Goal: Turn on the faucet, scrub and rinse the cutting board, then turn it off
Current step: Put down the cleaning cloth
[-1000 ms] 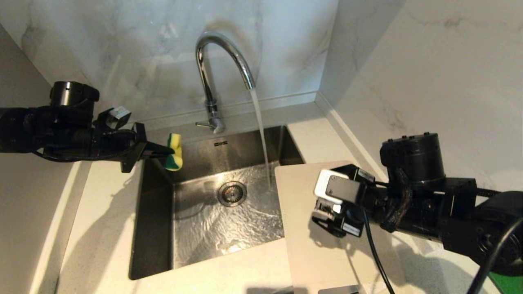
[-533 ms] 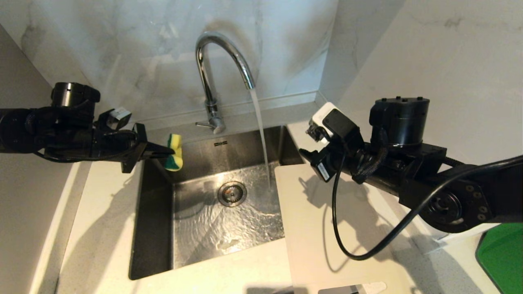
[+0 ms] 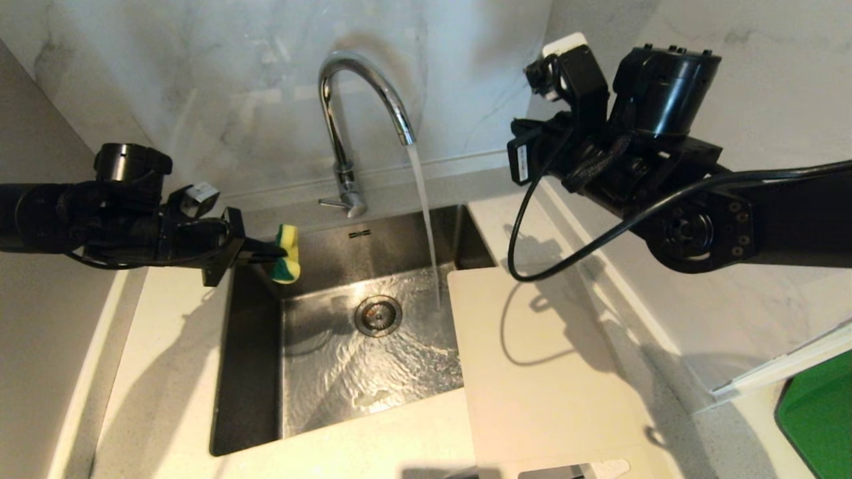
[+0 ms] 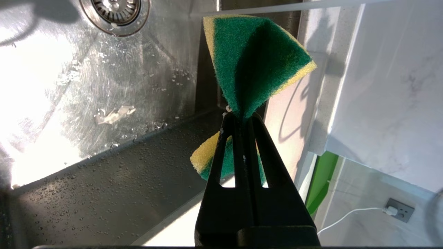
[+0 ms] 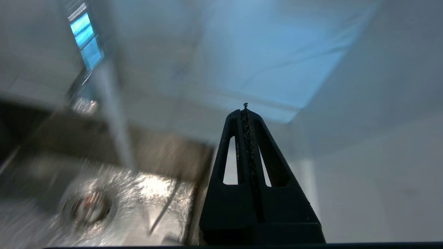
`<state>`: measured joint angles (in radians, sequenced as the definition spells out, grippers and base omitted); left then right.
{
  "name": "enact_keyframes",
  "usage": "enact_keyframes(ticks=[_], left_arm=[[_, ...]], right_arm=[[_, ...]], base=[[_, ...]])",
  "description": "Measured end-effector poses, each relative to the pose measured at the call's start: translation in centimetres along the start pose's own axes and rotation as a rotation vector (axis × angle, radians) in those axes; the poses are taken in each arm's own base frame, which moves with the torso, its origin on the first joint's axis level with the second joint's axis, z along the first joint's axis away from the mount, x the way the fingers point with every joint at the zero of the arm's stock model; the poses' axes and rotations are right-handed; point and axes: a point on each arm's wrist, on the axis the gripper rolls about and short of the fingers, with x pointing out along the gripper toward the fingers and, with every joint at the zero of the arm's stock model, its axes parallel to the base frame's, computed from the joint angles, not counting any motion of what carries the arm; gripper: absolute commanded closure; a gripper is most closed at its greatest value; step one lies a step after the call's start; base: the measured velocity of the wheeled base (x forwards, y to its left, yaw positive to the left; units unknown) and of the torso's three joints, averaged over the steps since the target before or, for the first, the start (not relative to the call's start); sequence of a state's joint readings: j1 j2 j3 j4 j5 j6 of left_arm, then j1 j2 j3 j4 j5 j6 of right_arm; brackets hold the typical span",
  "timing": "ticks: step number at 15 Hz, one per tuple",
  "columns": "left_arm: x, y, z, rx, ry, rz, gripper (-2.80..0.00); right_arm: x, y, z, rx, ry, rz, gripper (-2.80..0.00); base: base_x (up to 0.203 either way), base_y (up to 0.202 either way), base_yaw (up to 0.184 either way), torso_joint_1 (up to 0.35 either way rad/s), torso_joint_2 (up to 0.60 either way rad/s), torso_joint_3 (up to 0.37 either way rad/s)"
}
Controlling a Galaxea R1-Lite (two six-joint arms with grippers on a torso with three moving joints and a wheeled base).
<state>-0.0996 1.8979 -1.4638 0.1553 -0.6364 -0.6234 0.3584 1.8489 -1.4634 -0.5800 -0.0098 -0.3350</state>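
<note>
The chrome faucet stands behind the sink with water pouring from its spout into the basin. The pale cutting board lies flat on the counter to the right, its left edge over the sink; nothing touches it. At the sink's back left corner my left gripper is shut on a green-and-yellow sponge. In the left wrist view the sponge is pinched and folded at the left gripper's tips. My right arm is raised near the right wall. The right gripper is shut on nothing.
The steel sink has a drain and a wet floor with a small pale scrap. Marble walls close in the back and right. A bright green flat object lies at the far right of the counter.
My right arm has risen from just above the cutting board to high beside the right wall. The left gripper with the sponge has hardly moved. Water keeps running.
</note>
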Motion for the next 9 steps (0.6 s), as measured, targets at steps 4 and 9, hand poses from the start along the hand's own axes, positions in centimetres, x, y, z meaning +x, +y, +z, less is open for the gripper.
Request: enact_keyframes(ticks=[4, 9], left_arm=[[0.4, 0.4, 0.0, -0.006, 0.007, 0.006, 0.00], [0.9, 0.8, 0.0, -0.014, 0.016, 0.015, 0.00]], right_arm=[[-0.8, -2.4, 1.6, 0.049, -0.044, -0.074, 0.00], [-4.6, -3.3, 6.2, 0.060, -0.148, -0.088, 0.00]], base=[[0.000, 0.000, 0.000, 0.000, 0.00, 0.000], [0.000, 0.000, 0.000, 0.000, 0.00, 0.000]])
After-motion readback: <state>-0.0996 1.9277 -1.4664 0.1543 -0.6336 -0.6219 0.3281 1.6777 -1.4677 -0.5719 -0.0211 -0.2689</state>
